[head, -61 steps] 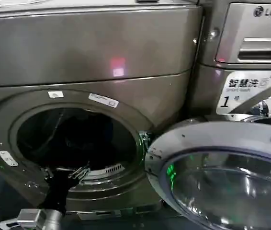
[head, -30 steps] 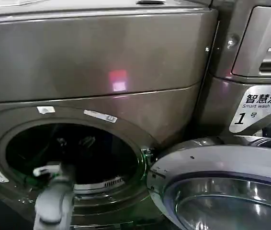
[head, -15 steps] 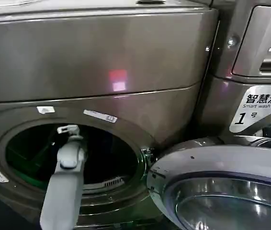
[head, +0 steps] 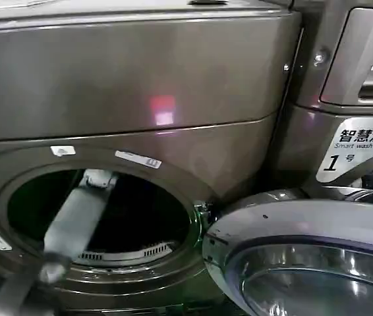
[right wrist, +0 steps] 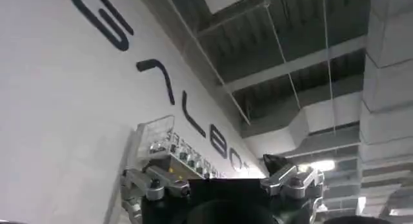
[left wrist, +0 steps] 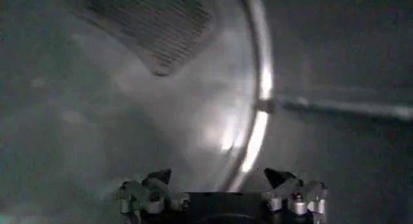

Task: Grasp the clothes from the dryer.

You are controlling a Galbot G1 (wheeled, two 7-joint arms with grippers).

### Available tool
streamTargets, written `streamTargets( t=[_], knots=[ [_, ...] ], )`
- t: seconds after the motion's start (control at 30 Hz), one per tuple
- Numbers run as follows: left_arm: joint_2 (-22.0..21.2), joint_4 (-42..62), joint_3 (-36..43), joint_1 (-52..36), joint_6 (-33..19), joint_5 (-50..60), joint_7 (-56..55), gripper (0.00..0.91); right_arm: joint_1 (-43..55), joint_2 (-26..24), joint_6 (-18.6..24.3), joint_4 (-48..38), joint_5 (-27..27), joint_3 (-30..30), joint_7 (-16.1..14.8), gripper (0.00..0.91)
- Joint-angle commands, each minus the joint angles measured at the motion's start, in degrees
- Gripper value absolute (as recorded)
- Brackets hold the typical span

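The dryer (head: 140,72) is a bronze-grey front-loader with its round porthole (head: 101,210) open. Its silver-rimmed glass door (head: 305,257) is swung out to the right. My left arm (head: 74,224) reaches in from the lower left through the porthole, and its end sits in the dark drum. In the left wrist view my left gripper (left wrist: 219,180) is open inside the drum, with nothing between its fingers. It faces the drum's shiny back rim (left wrist: 258,115) and a perforated vent panel (left wrist: 148,25). The clothes are out of view. My right gripper (right wrist: 213,173) is open and points up at a wall.
A second machine with a drawer panel (head: 364,59) and a white "1" sticker (head: 354,148) stands to the dryer's right. The open door takes up the lower right. A drum baffle (left wrist: 342,108) juts out inside. Behind the right gripper is a lettered white wall (right wrist: 77,102) under a ceiling.
My left arm has moved down and pushed deeper into the drum, so its gripper has passed out of sight in the head view. The door has not moved.
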Motion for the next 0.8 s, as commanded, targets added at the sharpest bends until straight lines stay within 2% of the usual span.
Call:
streamTargets(
  t=[0.03,0.23,0.4,0.8],
  knots=[
    [-5.89,19.04,6.64,-10.94,-5.73,22.12,11.99,0.907,-0.03,0.17,-0.02,0.3,-0.01,0.04,0.02,0.907],
    [-9.05,22.34,8.33,-13.19,-5.61,31.83,12.5,0.907,-0.09,0.45,0.03,-0.05,-0.25,0.21,-0.02,0.907],
    [-9.94,22.93,8.79,-13.74,-4.52,35.98,11.35,0.907,0.42,0.57,-0.01,-0.24,-0.82,-0.05,-0.09,0.907],
    [-10.05,23.96,8.12,-11.17,-4.21,33.95,12.0,0.907,0.88,0.52,-0.05,-0.18,-1.56,-0.68,-0.21,0.907]
  ],
)
